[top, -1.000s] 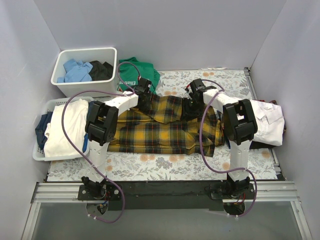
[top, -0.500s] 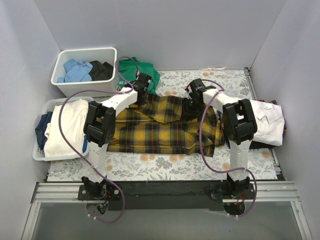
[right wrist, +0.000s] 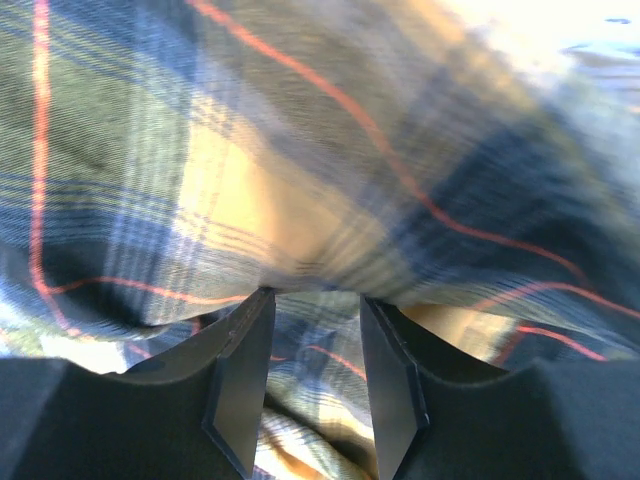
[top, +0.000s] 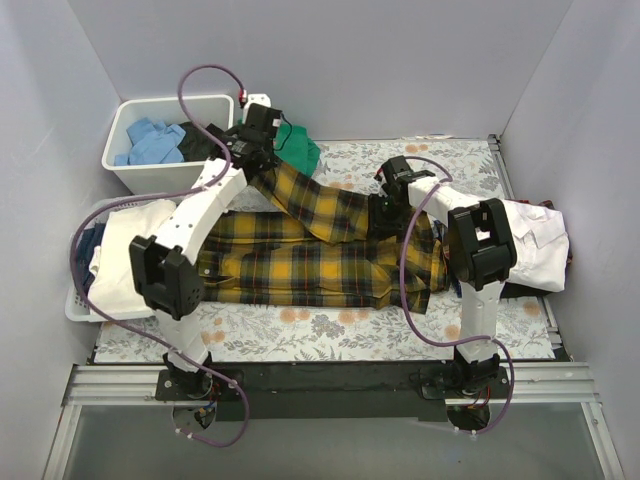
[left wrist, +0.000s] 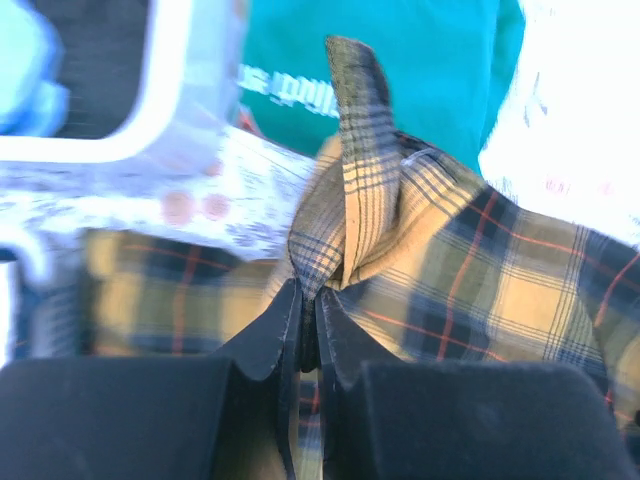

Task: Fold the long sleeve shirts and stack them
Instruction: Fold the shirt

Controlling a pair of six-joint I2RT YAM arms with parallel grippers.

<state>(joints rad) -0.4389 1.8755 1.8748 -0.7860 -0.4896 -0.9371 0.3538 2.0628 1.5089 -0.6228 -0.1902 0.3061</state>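
Observation:
The yellow-and-black plaid shirt [top: 300, 265] lies spread across the middle of the table. One sleeve [top: 310, 200] is stretched tight toward the back left. My left gripper [top: 258, 152] is shut on that sleeve's end, near the white bin. In the left wrist view the jaws [left wrist: 308, 295] pinch a fold of plaid cloth [left wrist: 480, 270]. My right gripper [top: 383, 212] rests on the shirt's upper middle. Its fingers [right wrist: 315, 300] stand apart, tips pressed into plaid cloth [right wrist: 300, 150]. A white shirt [top: 535, 245] lies folded at the right edge.
A white bin [top: 170, 102] with blue and black clothes stands at the back left. A basket [top: 78, 312] with white cloth sits in front of it. A green T-shirt [top: 300, 145] lies behind the left gripper. Grey walls close in three sides.
My left gripper has shut on the sleeve end and pulled it up toward the back left, drawing the sleeve straight. The right arm has stayed in place.

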